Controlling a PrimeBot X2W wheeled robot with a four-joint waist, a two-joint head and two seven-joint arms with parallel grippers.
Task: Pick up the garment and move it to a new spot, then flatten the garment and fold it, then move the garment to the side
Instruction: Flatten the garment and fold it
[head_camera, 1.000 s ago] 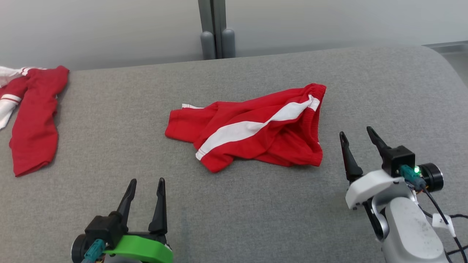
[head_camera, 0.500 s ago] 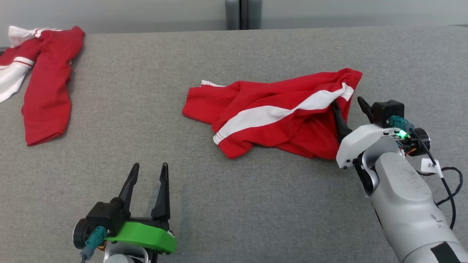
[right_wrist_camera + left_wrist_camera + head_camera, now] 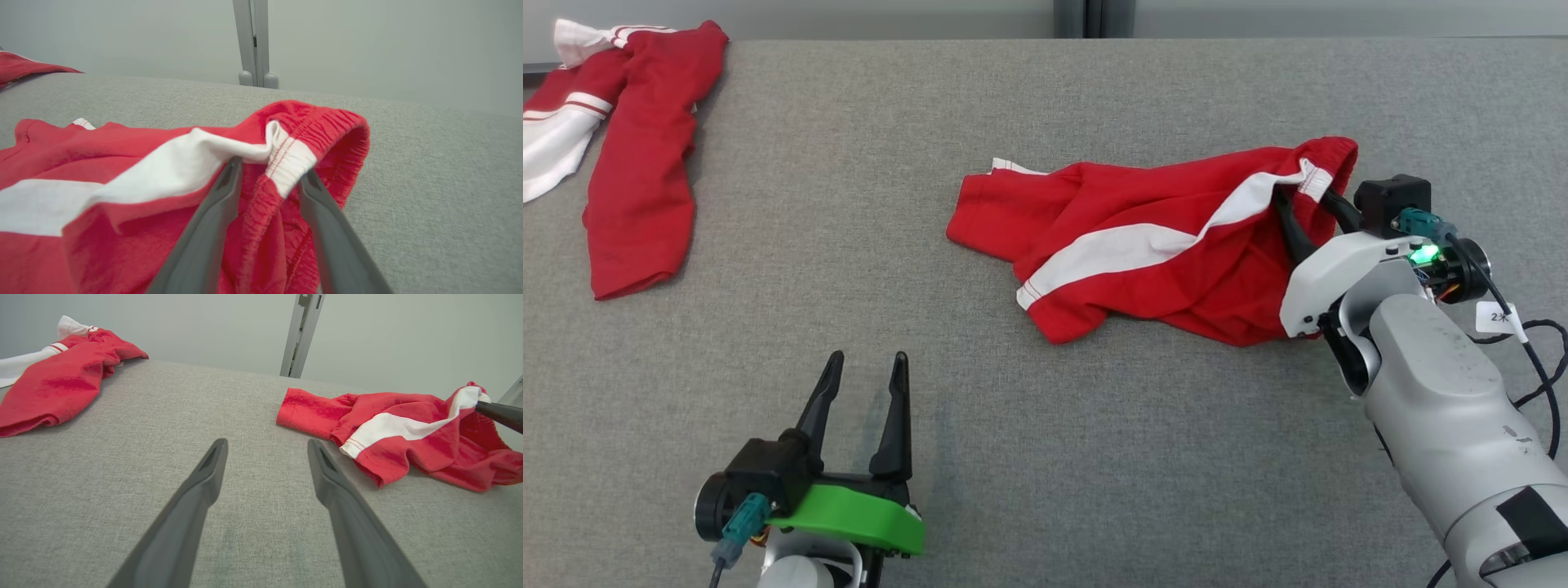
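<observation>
- Second red garment (image 3: pixel 637 163): lies at the far-left edge of the counter (image 3: pixel 1045 457), untouched.
- Left gripper (image 3: pixel 867 361): fingers spread, empty, parked low.
- Red shorts (image 3: pixel 1160 245): crumpled, centre-right on the counter.
- Right gripper (image 3: pixel 1308 202): a second ago short of the shorts. Its fingers now straddle the waistband (image 3: pixel 286 159), not yet clenched. Judgement: closure is next, then the lift.
</observation>
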